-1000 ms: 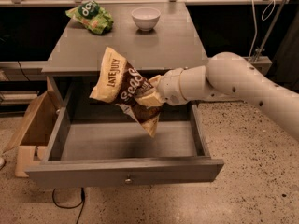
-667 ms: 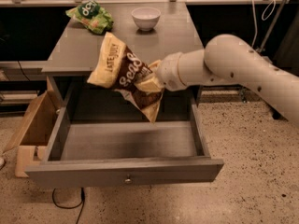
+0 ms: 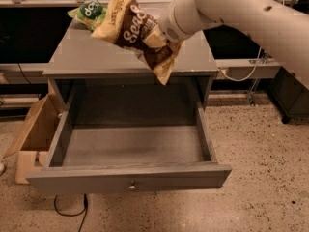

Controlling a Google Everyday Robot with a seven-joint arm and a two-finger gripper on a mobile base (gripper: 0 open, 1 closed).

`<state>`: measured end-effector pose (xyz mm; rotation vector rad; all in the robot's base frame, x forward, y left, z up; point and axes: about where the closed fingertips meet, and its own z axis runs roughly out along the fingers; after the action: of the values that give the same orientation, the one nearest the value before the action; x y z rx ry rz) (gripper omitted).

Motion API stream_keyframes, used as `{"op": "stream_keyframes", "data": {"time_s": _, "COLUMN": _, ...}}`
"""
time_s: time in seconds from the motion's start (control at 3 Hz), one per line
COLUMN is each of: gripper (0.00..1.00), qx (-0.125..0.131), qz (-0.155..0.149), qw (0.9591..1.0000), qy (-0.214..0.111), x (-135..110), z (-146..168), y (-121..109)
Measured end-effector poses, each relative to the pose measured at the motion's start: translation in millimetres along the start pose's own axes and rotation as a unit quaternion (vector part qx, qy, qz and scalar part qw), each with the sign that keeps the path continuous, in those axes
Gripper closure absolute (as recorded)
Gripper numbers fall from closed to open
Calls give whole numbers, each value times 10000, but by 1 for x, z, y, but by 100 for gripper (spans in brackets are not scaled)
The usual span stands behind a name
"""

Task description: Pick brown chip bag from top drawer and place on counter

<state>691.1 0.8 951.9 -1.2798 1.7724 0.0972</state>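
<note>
Since a second ago the arm has carried the brown bag [image 3: 136, 29] up out of the drawer [image 3: 130, 176] to well above the counter [image 3: 91, 58] top. The bag now hangs in the air, its pale lower tail drooping across the counter's near edge in this view. How far forward or back it hangs relative to that edge cannot be told. The gripper [image 3: 155, 36] is clamped on the bag at its dark middle, near the right side, and is mostly hidden behind the crumpled film. The bag looks light, soft and crinkly. It folds around the grip instead of holding its shape, and the film is probably slick, so a pinch across the gathered middle or a sealed end seems safer than one on a puffed face. Its contents are likely brittle, so a hard squeeze would not suit it. By count there is one brown bag, one green bag [image 3: 89, 11] lying at the back left of the counter, one drawer pulled open with one knob [image 3: 132, 187], one cardboard box [image 3: 35, 129] on the floor to the left, and one gripper.
</note>
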Motion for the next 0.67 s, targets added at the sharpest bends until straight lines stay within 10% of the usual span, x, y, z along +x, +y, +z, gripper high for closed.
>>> {"op": "stream_keyframes", "data": {"time_s": 0.67, "gripper": 100, "qx": -16, "qz": 574, "qw": 9930, "qy": 1037, "x": 7, "z": 61, "y": -62}}
